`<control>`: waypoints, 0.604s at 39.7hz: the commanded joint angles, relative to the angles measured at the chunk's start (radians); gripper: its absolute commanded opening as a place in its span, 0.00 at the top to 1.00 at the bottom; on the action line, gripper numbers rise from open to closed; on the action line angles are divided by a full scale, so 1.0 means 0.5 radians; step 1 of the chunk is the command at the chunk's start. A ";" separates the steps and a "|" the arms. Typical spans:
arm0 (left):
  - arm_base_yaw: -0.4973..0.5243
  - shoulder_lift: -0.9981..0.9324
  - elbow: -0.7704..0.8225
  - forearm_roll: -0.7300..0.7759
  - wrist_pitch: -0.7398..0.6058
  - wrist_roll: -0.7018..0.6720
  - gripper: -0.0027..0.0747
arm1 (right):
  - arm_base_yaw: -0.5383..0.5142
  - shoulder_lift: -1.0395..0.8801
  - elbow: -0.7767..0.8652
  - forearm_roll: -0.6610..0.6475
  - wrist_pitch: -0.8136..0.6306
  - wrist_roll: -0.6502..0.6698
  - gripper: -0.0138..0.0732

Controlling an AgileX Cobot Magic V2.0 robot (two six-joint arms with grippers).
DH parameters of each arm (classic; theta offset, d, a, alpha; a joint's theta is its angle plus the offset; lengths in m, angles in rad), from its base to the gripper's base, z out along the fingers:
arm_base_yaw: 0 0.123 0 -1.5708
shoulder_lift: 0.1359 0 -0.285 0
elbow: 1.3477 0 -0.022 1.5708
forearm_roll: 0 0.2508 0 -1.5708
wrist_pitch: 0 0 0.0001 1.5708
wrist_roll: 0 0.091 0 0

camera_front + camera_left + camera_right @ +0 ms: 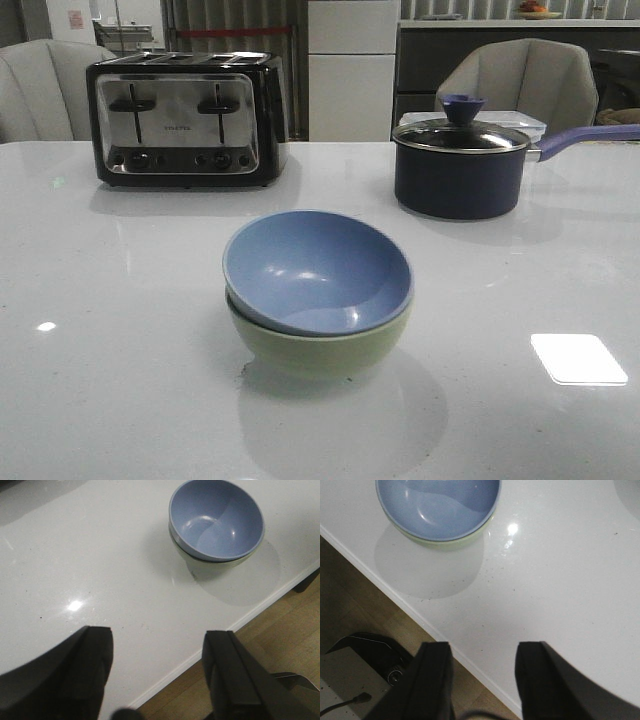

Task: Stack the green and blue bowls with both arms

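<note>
The dusty blue bowl [317,268] sits nested inside the pale green bowl [320,350] in the middle of the white table, tilted a little. The stack also shows in the left wrist view, blue bowl [216,517] on green bowl [210,566], and in the right wrist view, blue bowl [438,505] on green bowl [445,543]. My left gripper [157,642] is open and empty over the table's front edge, well apart from the bowls. My right gripper [482,655] is open and empty over the front edge too. Neither gripper shows in the front view.
A black and chrome toaster [185,117] stands at the back left. A dark lidded saucepan [460,165] with a purple handle stands at the back right. The table's front edge [200,657] runs close under both grippers, with wooden floor [350,610] beyond.
</note>
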 commanded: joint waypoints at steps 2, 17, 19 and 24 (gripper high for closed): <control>-0.002 -0.009 -0.053 -0.004 -0.154 -0.005 0.48 | -0.018 -0.015 -0.061 0.003 -0.074 0.005 0.54; -0.002 -0.009 -0.053 -0.004 -0.165 -0.066 0.84 | -0.018 -0.015 -0.061 0.020 -0.076 0.005 0.78; -0.002 -0.009 -0.053 0.000 -0.173 -0.110 0.84 | -0.018 -0.015 -0.061 0.023 -0.081 0.005 0.78; -0.002 -0.009 -0.053 0.000 -0.177 -0.137 0.84 | -0.018 -0.015 -0.061 0.021 -0.075 0.005 0.78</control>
